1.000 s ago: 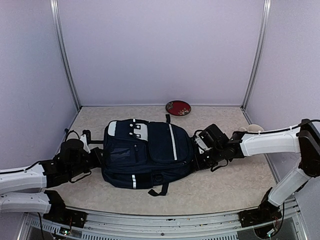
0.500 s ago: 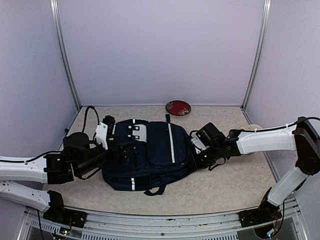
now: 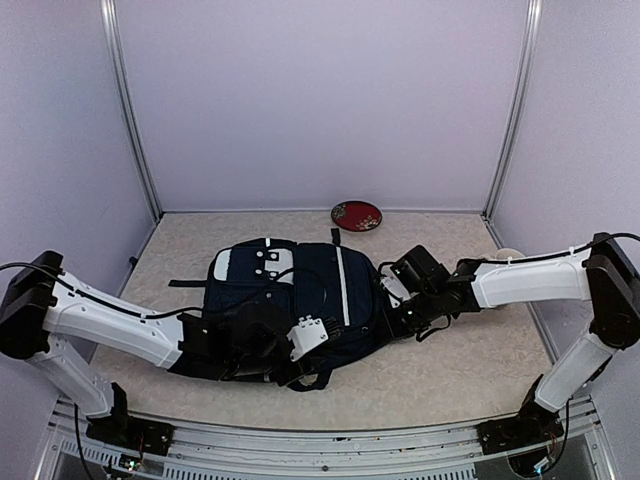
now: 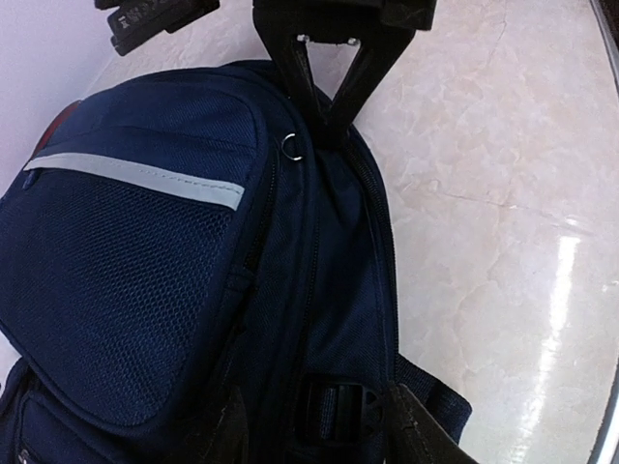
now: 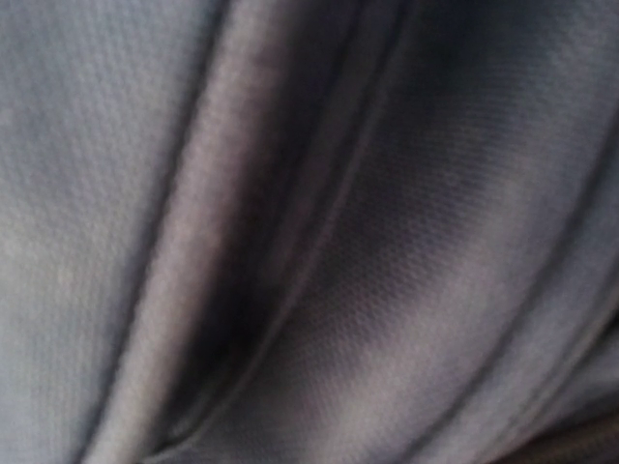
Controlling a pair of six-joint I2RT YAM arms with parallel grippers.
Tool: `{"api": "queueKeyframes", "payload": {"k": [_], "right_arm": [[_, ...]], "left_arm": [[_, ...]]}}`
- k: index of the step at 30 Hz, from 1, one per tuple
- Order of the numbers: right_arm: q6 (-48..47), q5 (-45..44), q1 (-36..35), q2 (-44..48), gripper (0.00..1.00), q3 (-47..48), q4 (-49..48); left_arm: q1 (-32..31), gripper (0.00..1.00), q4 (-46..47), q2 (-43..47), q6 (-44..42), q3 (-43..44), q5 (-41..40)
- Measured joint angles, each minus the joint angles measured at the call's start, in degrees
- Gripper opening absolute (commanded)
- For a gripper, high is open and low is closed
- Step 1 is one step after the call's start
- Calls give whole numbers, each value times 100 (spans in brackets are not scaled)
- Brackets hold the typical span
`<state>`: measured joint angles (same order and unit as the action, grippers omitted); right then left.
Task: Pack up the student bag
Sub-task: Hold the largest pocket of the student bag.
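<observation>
The student bag (image 3: 320, 290) is laid flat in the middle of the table (image 3: 450, 370), front side up, with its white patch toward the left and a white stripe seen across its front panel. In the left wrist view the student bag (image 4: 145, 290) is shown from one end, with a mesh pocket crossed by a pale stripe and a small metal ring (image 4: 291, 147) at the seam.

The right gripper (image 3: 390, 318) is set against the bag's right edge. In the left wrist view its jaws (image 4: 324, 121) are seen pressed together, with a fold of navy fabric pinched beside the ring. The right wrist view is filled with blurred navy fabric (image 5: 309, 232).

The left gripper (image 3: 297, 372) is placed at the bag's near edge, its arm stretched across the table's front. Its jaws (image 4: 319, 425) are spread to either side of a black buckle; whether the bag is pressed by them cannot be told.

A red dish (image 3: 356, 215) is seen at the far edge of the table, just behind the bag.
</observation>
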<state>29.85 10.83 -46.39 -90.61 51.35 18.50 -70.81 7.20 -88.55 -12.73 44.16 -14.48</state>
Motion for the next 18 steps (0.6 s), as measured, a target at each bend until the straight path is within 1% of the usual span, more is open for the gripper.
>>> {"api": "queueKeyframes", "payload": {"k": [3,9,10,11,12,13,18], "right_arm": [[0,33,0,-9,0,0,-15],[0,96,0,-11,0,0,-28],[0,101,0,-11,0,0,-31],[0,101,0,-11,0,0,-33],[0,103,0,-11,0,0,-37],[0,103,0,-11,0,0,-35],[-2,-55,0,-9,0,63,107]], "left_arm": [[0,43,-109,-339,-179,214,-299],[-2,34,-173,-776,-446,282,-907],[-11,28,-168,-831,-463,306,-1008],[-31,17,-164,-887,-490,334,-1147],[-50,3,-162,-940,-516,365,-1292],[-66,0,-157,-981,-540,396,-1440],[-118,0,-81,-1016,-699,402,-1818]]}}
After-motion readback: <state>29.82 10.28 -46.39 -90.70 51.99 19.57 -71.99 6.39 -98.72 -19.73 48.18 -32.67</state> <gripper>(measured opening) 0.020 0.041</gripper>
